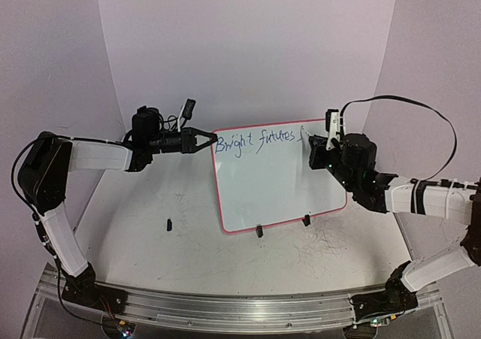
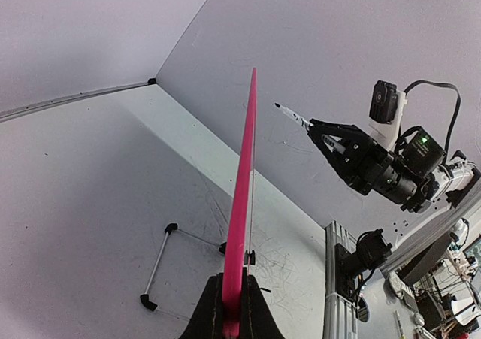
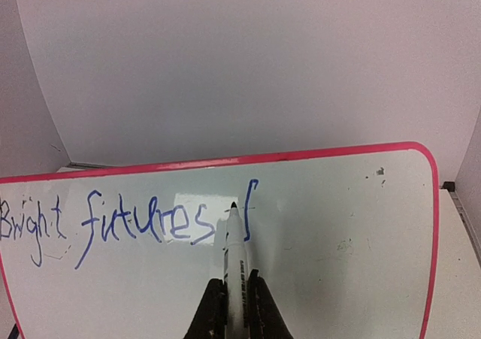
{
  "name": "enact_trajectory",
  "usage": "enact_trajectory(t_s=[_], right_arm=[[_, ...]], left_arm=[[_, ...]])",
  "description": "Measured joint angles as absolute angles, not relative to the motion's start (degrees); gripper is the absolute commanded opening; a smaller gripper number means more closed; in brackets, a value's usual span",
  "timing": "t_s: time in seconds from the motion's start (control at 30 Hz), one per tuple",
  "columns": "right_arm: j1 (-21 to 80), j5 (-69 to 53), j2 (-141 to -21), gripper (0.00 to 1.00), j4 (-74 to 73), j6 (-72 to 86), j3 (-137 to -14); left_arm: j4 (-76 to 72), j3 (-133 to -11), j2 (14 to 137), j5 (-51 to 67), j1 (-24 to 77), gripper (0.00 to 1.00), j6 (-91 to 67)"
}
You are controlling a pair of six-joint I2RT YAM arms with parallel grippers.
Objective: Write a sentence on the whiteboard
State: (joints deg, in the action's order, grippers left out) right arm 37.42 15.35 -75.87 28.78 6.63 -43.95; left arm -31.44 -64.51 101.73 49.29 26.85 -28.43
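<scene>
Whiteboard point(image 1: 278, 189) stood propped at centre frame on the table point(image 1: 150, 256), looking thin, light, stiff and slick-faced. The left tool point(image 1: 211, 140) was clamped on its pink left rim, probably the best hold. The right tool point(image 1: 319, 149) gripped a marker point(image 3: 234, 237), tip at the unfinished sentence point(image 1: 259, 142) along the board's top.

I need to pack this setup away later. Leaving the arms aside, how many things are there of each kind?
Whiteboard: 1
Marker: 1
Metal-rod stand with black feet at the board's lower edge: 1
Small black piece lying loose left of the board, too small to identify: 1
Total: 4
</scene>
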Motion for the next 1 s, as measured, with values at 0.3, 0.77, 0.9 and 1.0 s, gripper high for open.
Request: enact_trajectory(t_s=[0.3, 0.77, 0.9, 1.0], right_arm=[[37.15, 15.42, -79.55, 0.0, 29.52, 6.02, -45.67], [36.77, 18.15, -81.56, 0.0, 30.22, 6.21, -45.76], [36.71, 19.42, -81.54, 0.0, 30.15, 6.28, -45.76], [36.64, 19.45, -81.39, 0.0, 30.2, 6.28, -45.76]], left_arm=[[-31.44, -64.51, 101.73, 49.3, 26.85, 0.0, -28.38], [-31.33, -64.51, 101.73, 49.26, 26.85, 0.0, -28.38], [-31.33, -64.51, 101.73, 49.28, 26.85, 0.0, -28.38], [-31.33, -64.51, 101.73, 49.28, 26.85, 0.0, -28.37]])
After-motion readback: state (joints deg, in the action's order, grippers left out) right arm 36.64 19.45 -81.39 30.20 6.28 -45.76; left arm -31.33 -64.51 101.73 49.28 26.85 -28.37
